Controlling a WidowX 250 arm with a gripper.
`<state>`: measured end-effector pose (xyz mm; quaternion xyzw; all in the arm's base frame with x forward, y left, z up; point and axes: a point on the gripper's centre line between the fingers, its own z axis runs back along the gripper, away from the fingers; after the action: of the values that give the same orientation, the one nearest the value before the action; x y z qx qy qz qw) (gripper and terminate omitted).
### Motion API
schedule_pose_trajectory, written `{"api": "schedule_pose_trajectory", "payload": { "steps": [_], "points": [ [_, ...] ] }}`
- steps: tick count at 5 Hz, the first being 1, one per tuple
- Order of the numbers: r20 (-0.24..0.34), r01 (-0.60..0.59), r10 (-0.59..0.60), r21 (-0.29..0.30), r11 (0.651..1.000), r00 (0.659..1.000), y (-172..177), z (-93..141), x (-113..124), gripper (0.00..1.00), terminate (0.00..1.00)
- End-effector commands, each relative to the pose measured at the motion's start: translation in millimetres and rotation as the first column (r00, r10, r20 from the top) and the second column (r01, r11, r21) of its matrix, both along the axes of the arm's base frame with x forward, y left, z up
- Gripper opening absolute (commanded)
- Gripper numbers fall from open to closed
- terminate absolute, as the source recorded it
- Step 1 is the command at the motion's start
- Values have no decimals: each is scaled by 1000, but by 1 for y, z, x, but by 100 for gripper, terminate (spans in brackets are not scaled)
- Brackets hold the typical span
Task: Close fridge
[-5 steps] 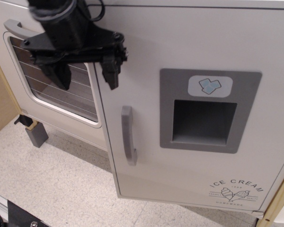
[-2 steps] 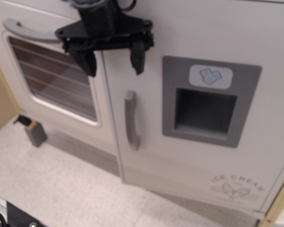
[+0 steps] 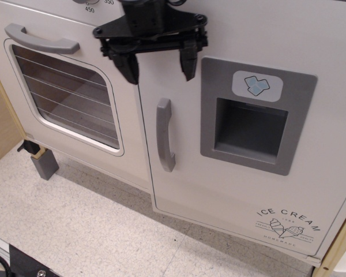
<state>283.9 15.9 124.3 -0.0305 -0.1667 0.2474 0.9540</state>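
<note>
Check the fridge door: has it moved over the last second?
Yes. The fridge door has swung shut toward the oven door: its handle-side edge, earlier overlapping the oven window, now sits right of it, nearly flush.

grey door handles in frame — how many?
2. A horizontal handle runs across the top of the oven door at left; a vertical handle sits near the fridge door left edge, below the open gripper. None appears hidden.

Left of the claw (image 3: 158, 62), the white oven door (image 3: 63, 81) is showing its barred window (image 3: 66, 95) under a horizontal grey handle (image 3: 41, 39). Lower left of the claw, a small grey block (image 3: 44, 164) is sitting on the speckled floor (image 3: 86, 231).
</note>
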Motion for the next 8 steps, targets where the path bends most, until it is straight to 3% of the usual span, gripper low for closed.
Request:
{"api": "schedule_pose_trajectory", "payload": {
  "steps": [1, 5, 7, 8],
  "points": [
    [71, -34, 34, -13, 999, 997, 5, 20, 21, 100, 0],
    [72, -45, 47, -28, 999, 996, 8, 23, 24, 100, 0],
    [-12, -2, 2, -14, 1000, 1000, 15, 18, -2, 100, 0],
    [-12, -2, 2, -14, 1000, 1000, 15, 18, -2, 100, 0]
  ]
}}
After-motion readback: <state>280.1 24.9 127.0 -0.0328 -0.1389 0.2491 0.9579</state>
